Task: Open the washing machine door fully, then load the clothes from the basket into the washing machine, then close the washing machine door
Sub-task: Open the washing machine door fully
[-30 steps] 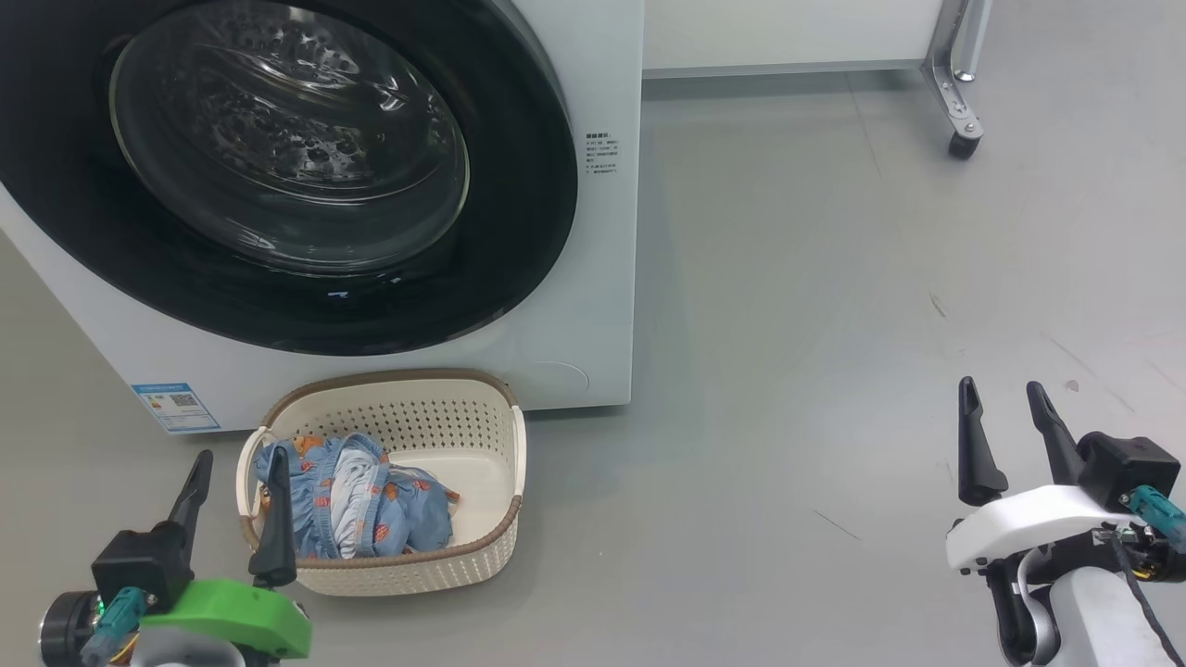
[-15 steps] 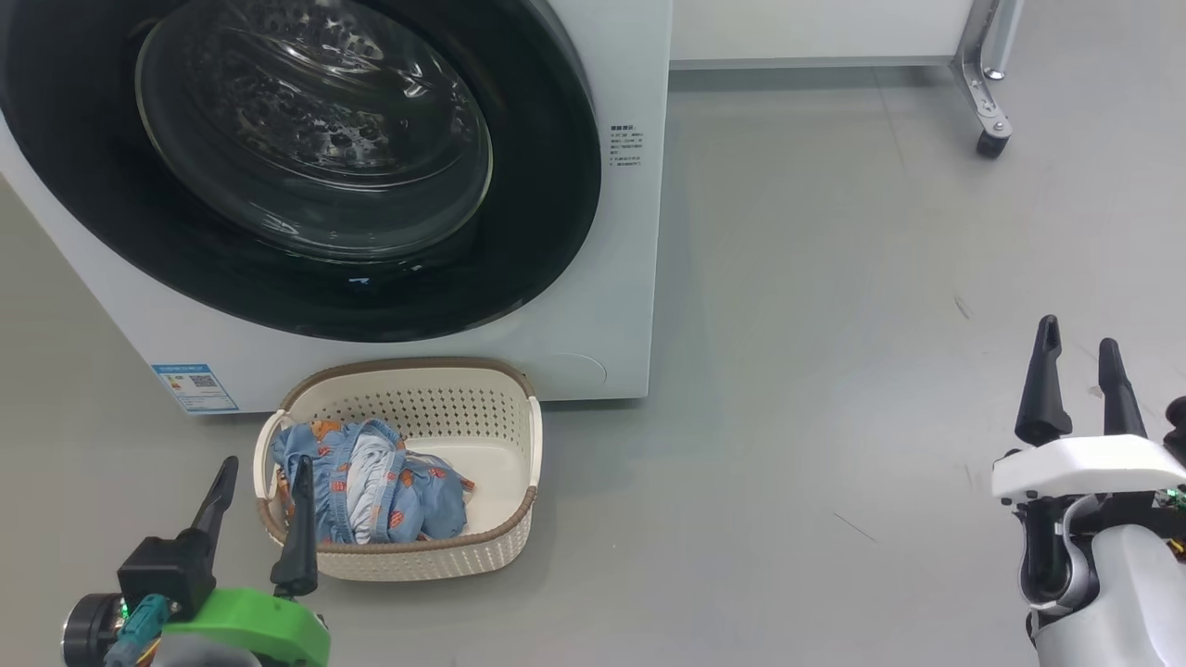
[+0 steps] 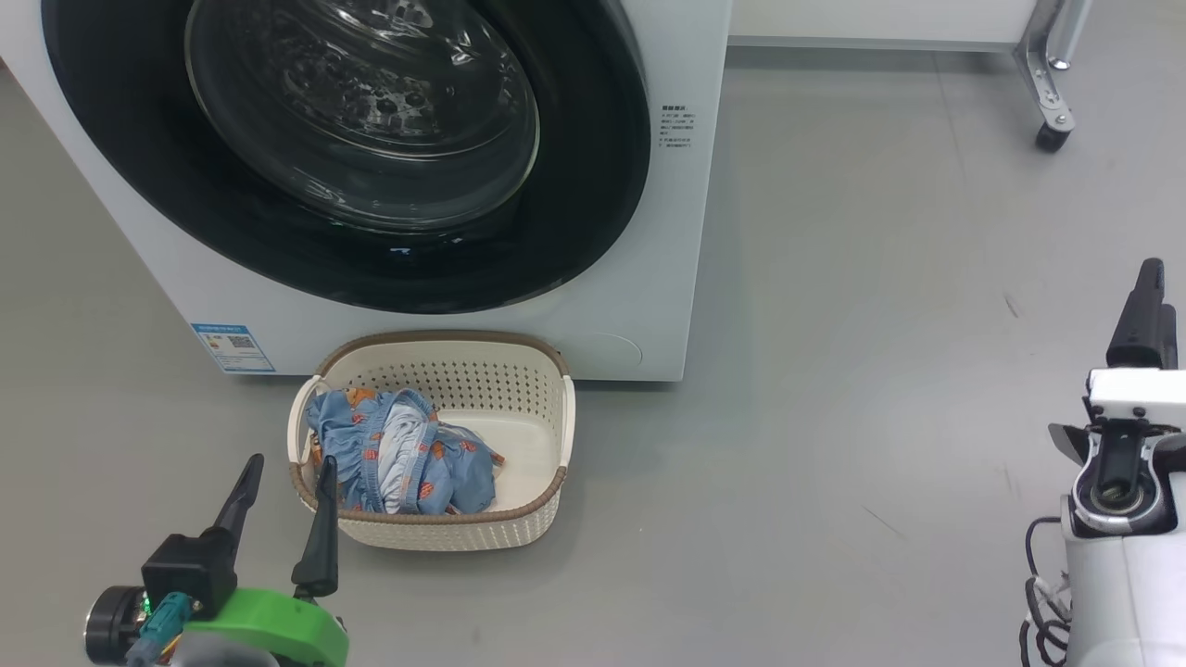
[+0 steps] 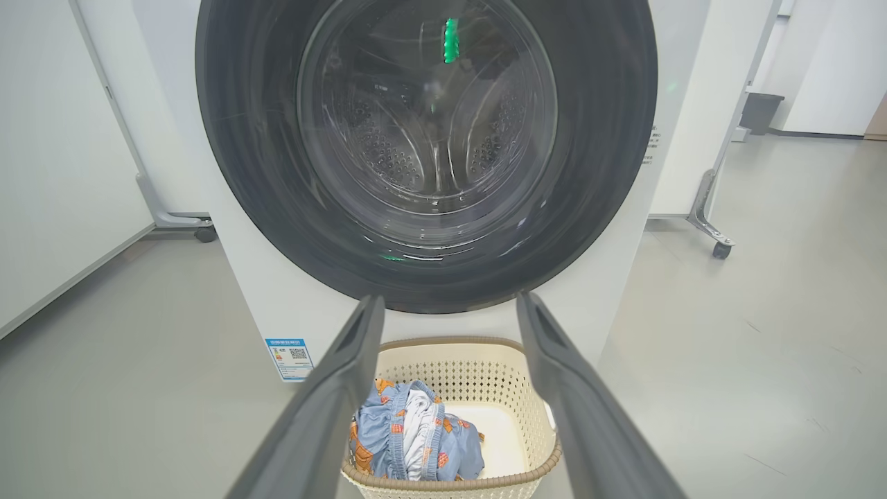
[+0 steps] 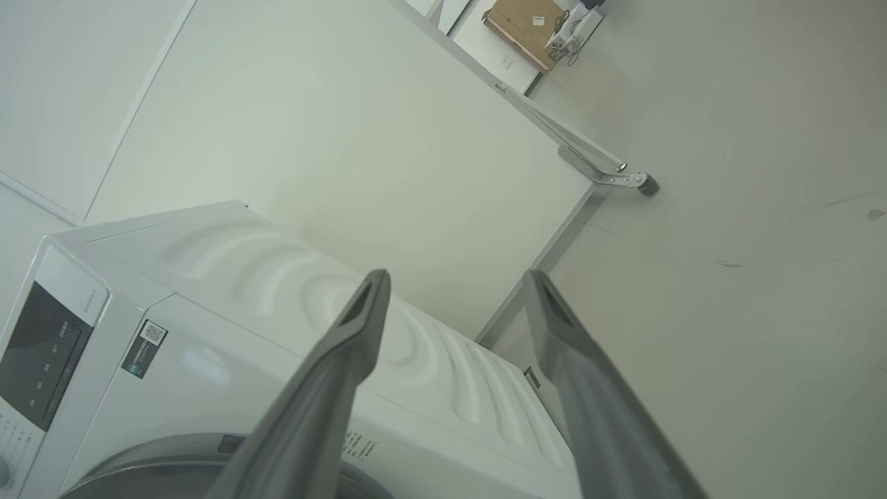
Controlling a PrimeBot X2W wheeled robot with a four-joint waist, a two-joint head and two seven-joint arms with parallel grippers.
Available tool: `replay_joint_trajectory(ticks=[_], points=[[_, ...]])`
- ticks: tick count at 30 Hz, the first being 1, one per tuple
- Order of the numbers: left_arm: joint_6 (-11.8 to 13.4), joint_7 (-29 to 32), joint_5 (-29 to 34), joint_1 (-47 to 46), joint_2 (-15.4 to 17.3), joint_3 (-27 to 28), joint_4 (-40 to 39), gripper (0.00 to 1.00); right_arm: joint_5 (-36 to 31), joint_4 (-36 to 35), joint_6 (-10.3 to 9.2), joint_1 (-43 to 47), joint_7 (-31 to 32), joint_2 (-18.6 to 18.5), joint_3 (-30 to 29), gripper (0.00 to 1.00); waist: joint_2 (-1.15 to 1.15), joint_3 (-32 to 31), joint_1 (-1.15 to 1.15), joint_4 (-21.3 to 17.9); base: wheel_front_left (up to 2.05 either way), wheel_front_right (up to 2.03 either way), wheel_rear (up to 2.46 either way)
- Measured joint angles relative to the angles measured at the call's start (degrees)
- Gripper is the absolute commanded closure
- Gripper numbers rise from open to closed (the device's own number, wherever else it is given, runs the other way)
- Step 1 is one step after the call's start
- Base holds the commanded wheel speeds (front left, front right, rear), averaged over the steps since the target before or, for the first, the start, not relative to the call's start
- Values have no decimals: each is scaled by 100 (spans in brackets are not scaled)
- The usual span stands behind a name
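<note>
Head view: the basket [image 3: 445, 337] sits on the grey floor just in front of the washing machine [image 3: 690, 278], with the clothes [image 3: 398, 454] bunched in its left half. The washing machine door [image 3: 593, 185] is shut flat against the front. My left gripper [image 3: 290, 460] hangs by the basket's near left corner, jaws spread wide and empty. My right gripper [image 3: 1152, 278] stands well apart at far right; its wrist view shows the jaws apart too, holding nothing.
</note>
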Motion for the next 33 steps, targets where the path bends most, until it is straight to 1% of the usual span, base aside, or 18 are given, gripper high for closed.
replay_joint_trajectory(ticks=[1,2,8,15,20,23,33], points=[[0,0,-1,0,0,-13,-3,0,200,16,2,-83,68,0,-43,76,0,15,0,27,0,0,0],[0,0,-2,-2,-1,-43,-7,0,387,27,2,-165,146,-1,-76,100,0,31,0,55,0,0,0],[-23,0,-44,-7,-4,-170,-64,0,1129,132,3,-611,683,-10,-147,100,0,151,0,210,0,0,0],[-24,0,-103,-47,-7,-336,-164,0,1651,302,-12,-1080,1385,-30,-147,100,0,353,0,369,0,0,0],[-24,0,-183,-168,-8,-456,-201,0,1846,385,-207,-1407,1985,-43,-13,100,0,524,0,481,0,0,0],[-24,0,-222,-197,-11,-538,-243,0,2034,383,-278,-1642,2303,-65,11,100,0,633,0,550,0,0,0],[-24,-1,-519,-460,-18,-773,-412,0,2271,281,-563,-2352,3081,-359,136,100,0,1019,0,814,0,0,0]])
